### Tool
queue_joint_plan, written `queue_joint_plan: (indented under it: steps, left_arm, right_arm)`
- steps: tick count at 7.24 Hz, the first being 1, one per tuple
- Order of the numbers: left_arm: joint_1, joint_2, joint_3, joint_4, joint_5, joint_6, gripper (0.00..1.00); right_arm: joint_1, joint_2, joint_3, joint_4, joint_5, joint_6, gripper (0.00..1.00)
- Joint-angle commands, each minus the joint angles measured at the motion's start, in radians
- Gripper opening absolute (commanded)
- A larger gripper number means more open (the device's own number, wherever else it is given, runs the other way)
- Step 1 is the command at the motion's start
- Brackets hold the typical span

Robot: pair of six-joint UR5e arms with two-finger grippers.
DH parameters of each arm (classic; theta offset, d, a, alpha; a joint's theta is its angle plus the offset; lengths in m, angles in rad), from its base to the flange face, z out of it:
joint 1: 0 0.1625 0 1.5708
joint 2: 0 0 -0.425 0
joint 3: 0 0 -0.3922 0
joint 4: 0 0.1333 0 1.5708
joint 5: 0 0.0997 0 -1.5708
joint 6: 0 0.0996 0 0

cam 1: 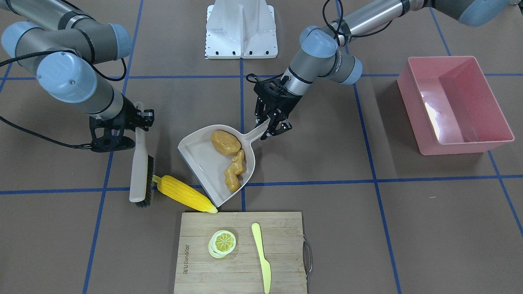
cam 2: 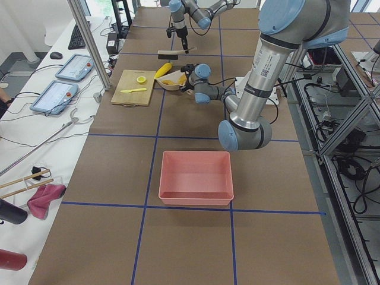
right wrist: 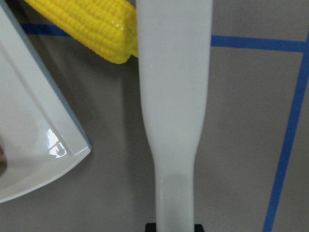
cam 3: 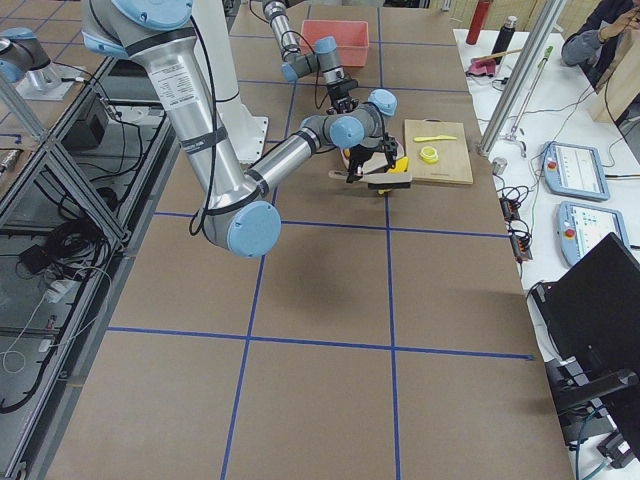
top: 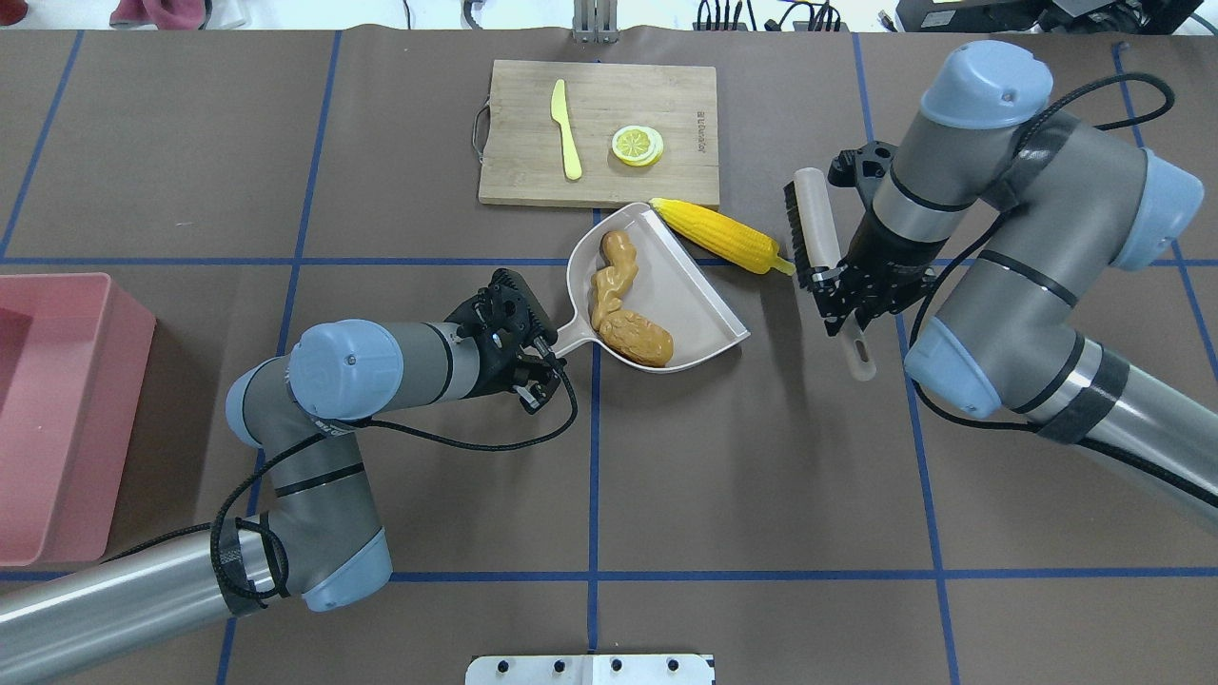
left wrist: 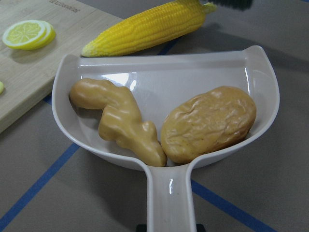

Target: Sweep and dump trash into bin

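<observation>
Overhead exterior view, entry for you at the console: left gripper (top: 544, 362) is clamped on the end of the dustpan's handle, fingers pinched from both sides; the left wrist view confirms the handle running straight into the jaws. The beige dustpan (top: 699, 309) sits flat on the table with its open mouth turned away from that gripper. Inside the dustpan, against its back wall by the handle root, you have the brown potato (top: 636, 338), and touching it, along the pan's side wall, the ginger root (top: 612, 276). The corn cob (top: 723, 233) is outside the dustpan, lying along its open mouth, pointed tip at the pan's corner. Past the corn from the dustpan, the right gripper (top: 837, 285) is closed around the handle of a brush (top: 814, 224), bristles down toward the table and held in the air above the corn's stem end. Beside the dustpan's corn-tip corner you will find a wooden cutting board (top: 519, 171) carrying a lemon slice (top: 638, 145) and a pale yellow knife (top: 566, 138). The pink bin (top: 57, 419) stands well apart from the dustpan, beyond its handle side.
</observation>
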Motion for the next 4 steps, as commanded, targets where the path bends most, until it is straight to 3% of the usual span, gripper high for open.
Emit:
queue_joint_plan:
  steps: [1, 4]
  left_arm:
    - [0.005, 0.0, -0.01, 0.002, -0.003, -0.001, 0.0]
    - [0.0, 0.005, -0.083, 0.111, -0.008, -0.001, 0.0]
  right_arm:
    - [0.052, -0.049, -0.027, -0.003, -0.012, -0.187, 0.0]
    - [0.024, -0.008, -0.111, 0.005, -0.012, -0.247, 0.0]
